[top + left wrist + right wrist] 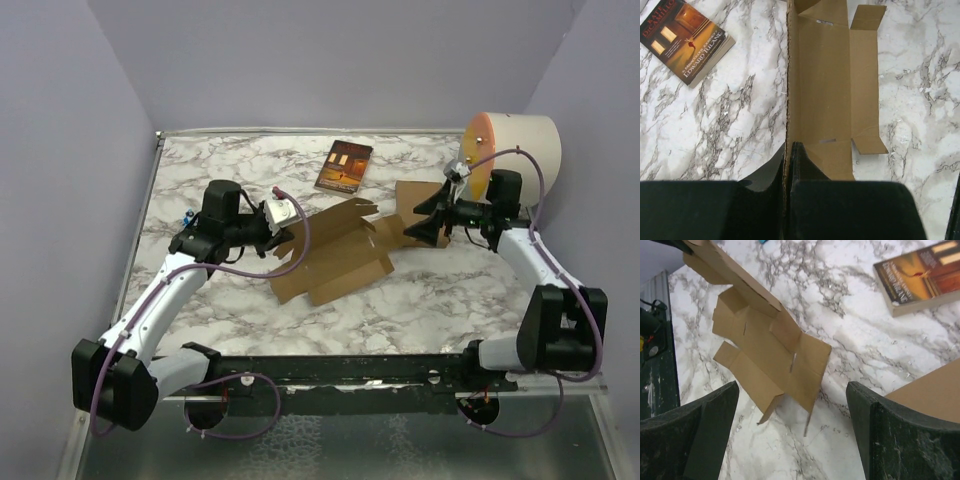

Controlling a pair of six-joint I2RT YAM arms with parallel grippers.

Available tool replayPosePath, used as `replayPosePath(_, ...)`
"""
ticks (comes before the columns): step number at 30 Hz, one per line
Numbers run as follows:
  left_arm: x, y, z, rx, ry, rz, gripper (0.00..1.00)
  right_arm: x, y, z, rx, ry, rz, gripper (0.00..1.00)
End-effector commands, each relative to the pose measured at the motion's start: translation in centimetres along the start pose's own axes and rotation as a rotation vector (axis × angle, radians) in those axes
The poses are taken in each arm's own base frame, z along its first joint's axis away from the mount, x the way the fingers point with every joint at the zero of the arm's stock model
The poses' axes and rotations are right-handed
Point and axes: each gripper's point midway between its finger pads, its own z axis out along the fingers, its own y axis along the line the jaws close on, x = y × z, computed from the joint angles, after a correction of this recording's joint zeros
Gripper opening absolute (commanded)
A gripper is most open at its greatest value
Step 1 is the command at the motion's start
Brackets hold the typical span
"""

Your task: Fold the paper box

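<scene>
- Brown die-cut cardboard sheet (335, 255), the paper box, is lying on the white marble table (200, 180), between both arms.
- Black left gripper (789, 150) is pinching, jaws closed, the edge of one long side panel, which is standing raised.
- Black right gripper (425, 225) is hovering wide open, gripping nothing.
- Smaller flaps (867, 85) are lying unfolded; folding is judged barely begun.

Top view: bright, even, soft light from above on the marble table (440, 300), no glare, only faint soft shadows under the paper box (335, 255). Left wrist cam: table nearly washed out white at right, book (687, 40) title sharp, but left fingers (805, 167) are close, very dark & blurred. Right wrist cam: right fingers (705, 440) dark w/ soft edges, paper box throws a soft grey shadow, book slightly soft.
</scene>
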Motion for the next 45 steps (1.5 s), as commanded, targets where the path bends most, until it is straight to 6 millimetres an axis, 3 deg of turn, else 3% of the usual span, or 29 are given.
replayPosePath(1, -1.7, -0.8, 0.2, 0.038, -0.089, 0.073, 0.00, 0.8, -1.2, 0.7, -0.053, 0.027, 0.019, 0.89)
replayPosePath(7, -2.2, -1.0, 0.2, 0.053, -0.105, 0.065, 0.00, 1.8, -0.9, 2.5, -0.052, 0.077, 0.005, 0.88)
replayPosePath(12, -2.3, -1.0, 0.0, 0.042, -0.108, 0.067, 0.00, 2.7, -1.9, 2.5, 0.001, 0.115, 0.019, 0.74)
replayPosePath(18, -2.4, -1.1, -0.1, 0.037, -0.117, 0.062, 0.00, 3.1, -2.2, 2.9, 0.025, 0.145, 0.002, 0.47)
replayPosePath(22, -2.9, -1.0, 0.0, 0.051, -0.123, 0.047, 0.00, 3.7, -2.7, 3.1, 0.046, 0.168, 0.003, 0.34)
replayPosePath(27, -3.7, -0.8, -0.3, 0.040, -0.131, 0.021, 0.00, 3.5, -2.7, 3.2, 0.045, 0.163, 0.001, 0.02)
replayPosePath(33, -6.8, -0.7, -1.5, 0.040, -0.135, -0.029, 0.00, 1.1, -1.3, 3.6, -0.017, 0.022, -0.104, 0.01)
replayPosePath(39, -8.7, -0.5, -2.6, -0.014, -0.077, 0.048, 0.00, -2.5, -0.6, 3.7, -0.001, -0.178, -0.321, 0.01)
replayPosePath(42, -8.9, -1.1, -2.3, -0.025, -0.045, 0.096, 0.00, -2.2, -0.1, 4.8, -0.020, -0.209, -0.346, 0.01)
replayPosePath(45, -7.5, -1.6, -1.4, -0.025, 0.010, 0.125, 0.00, -0.9, 0.2, 6.4, -0.011, -0.207, -0.374, 0.01)
